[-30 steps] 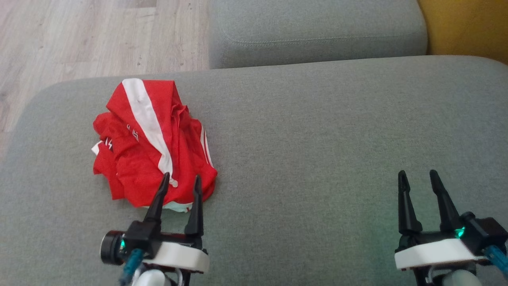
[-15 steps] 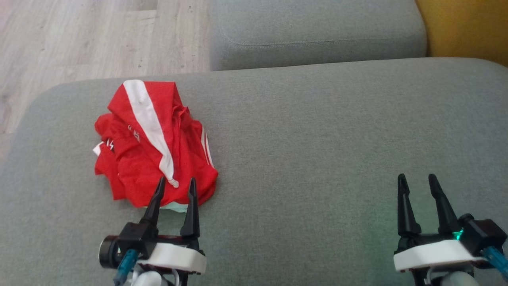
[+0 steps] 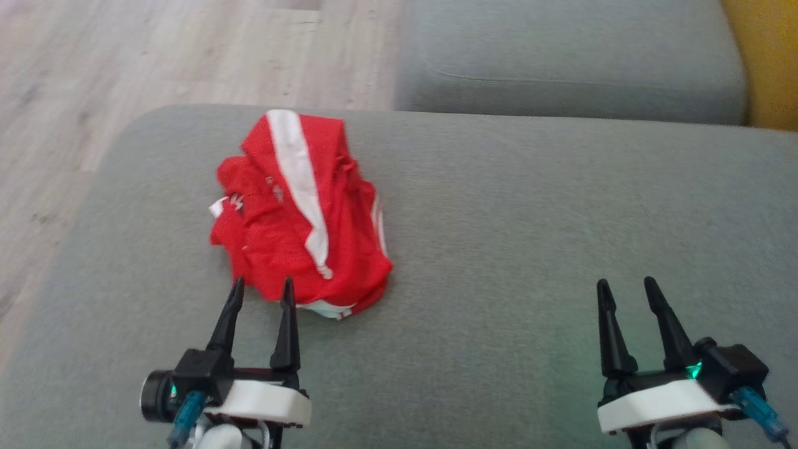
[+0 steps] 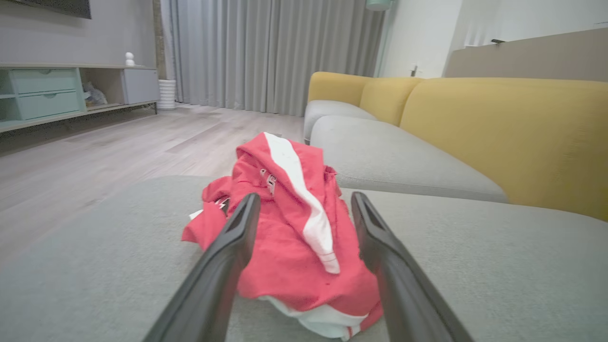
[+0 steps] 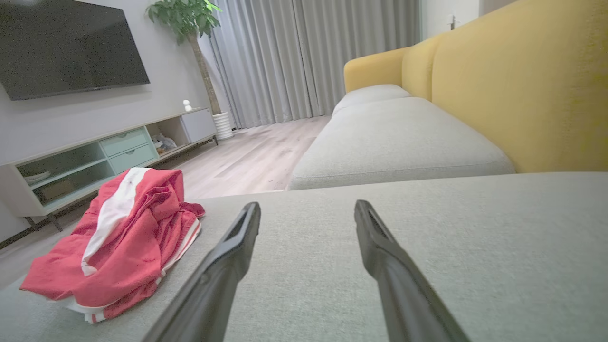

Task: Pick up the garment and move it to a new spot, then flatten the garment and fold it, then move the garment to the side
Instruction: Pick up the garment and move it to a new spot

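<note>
A crumpled red garment (image 3: 299, 212) with white stripes lies in a heap on the left part of the grey cushion (image 3: 530, 237). My left gripper (image 3: 262, 288) stands open just short of the heap's near edge, fingertips level with the hem. In the left wrist view the garment (image 4: 289, 223) sits straight ahead between the two dark fingers (image 4: 232, 247), nothing held. My right gripper (image 3: 625, 288) is open over bare cushion far to the right. The right wrist view shows the garment (image 5: 123, 237) off to its left.
A second grey seat cushion (image 3: 567, 56) lies beyond, with the yellow sofa back (image 3: 770, 62) at the far right. Wooden floor (image 3: 124, 62) runs past the cushion's left and far edges. A low TV cabinet (image 5: 95, 156) stands across the room.
The head camera has turned, shifting the whole picture to the right. My left gripper has moved left along the garment's near edge. Both grippers stay open.
</note>
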Motion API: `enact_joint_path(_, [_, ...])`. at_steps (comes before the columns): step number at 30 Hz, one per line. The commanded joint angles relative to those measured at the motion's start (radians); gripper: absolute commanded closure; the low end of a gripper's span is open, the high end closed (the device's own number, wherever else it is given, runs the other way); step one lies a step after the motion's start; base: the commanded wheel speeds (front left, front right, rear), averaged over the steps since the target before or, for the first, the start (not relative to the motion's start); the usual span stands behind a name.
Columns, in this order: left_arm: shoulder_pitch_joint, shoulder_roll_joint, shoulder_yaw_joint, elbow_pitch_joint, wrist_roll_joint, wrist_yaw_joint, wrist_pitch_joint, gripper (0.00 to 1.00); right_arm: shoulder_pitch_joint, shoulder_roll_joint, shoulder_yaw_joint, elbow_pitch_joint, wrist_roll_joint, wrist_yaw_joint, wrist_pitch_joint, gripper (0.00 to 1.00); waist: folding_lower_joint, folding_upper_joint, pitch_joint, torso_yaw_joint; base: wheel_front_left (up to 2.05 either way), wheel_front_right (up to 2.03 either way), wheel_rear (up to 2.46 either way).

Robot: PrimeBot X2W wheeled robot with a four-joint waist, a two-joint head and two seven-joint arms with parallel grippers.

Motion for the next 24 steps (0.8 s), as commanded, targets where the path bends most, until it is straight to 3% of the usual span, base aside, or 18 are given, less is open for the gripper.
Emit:
enact_joint_path(1, [-0.018,-0.001,0.039,-0.029,0.008,0.0,-0.01,0.0,-0.033,-0.01,0.03,-0.033,-0.002,-0.001,-0.011,0.0,0.0,0.0,-0.004,0.032,0.0,0.0,0.0])
enact_joint_path(13, [0.002,-0.003,0.074,-0.035,0.03,-0.01,-0.01,0.0,-0.027,-0.01,0.078,-0.038,0.018,-0.001,-0.011,0.0,0.0,0.0,-0.014,0.155,0.0,0.0,0.0])
enact_joint_path(24, [-0.002,-0.002,0.096,-0.038,0.044,-0.023,-0.01,0.0,-0.037,-0.01,0.108,-0.037,0.025,-0.001,-0.011,0.0,0.0,0.0,-0.001,0.158,0.0,0.0,0.0])
